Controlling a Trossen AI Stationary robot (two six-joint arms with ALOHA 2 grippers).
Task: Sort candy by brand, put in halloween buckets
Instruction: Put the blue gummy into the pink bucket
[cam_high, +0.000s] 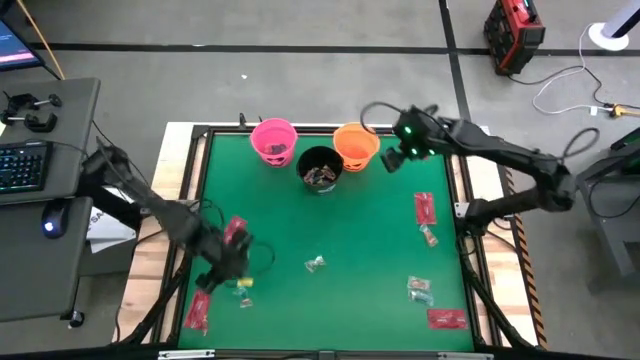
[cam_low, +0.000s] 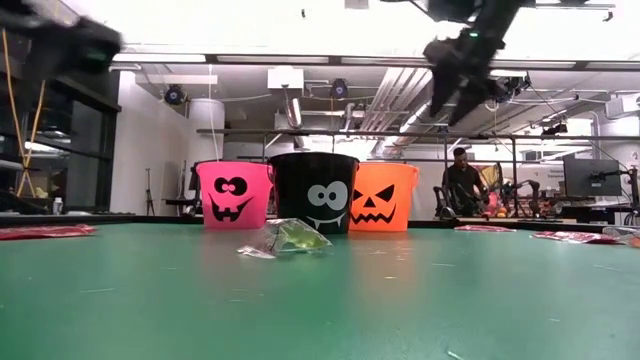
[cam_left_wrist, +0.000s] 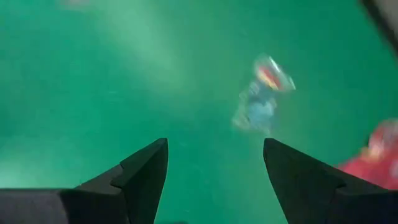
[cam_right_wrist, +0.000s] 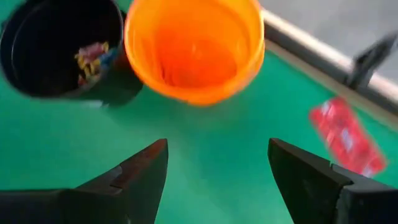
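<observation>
**Both claws open and empty over the green bench**

The right claw (cam_high: 398, 152) hung with its fingers spread wide and nothing between them, just beside the round orange plastic bucket (cam_high: 356, 145) at the far side of the green bench (cam_high: 360, 240). The left claw (cam_high: 232, 262) hovered, equally wide and empty, over the near left part of the bench, near a small crinkly blue-red-and-clear wrapped sweet (cam_high: 244, 285).

The three buckets stood clustered at the far edge: the round pink plastic bucket (cam_high: 273, 139) on the left, the round black plastic bucket (cam_high: 320, 167) in the middle and slightly forward, touching or nearly touching the orange one. The black bucket held several small wrapped pieces (cam_right_wrist: 93, 59); the orange bucket looked empty in the right wrist view.

Flat red rectangular packets lay near the bench edges: one on the right (cam_high: 425, 208), one at the near right corner (cam_high: 446, 319), one at the near left (cam_high: 197, 309). A crinkly clear sweet (cam_high: 316, 263) lay alone mid-bench with open surface around it.
</observation>
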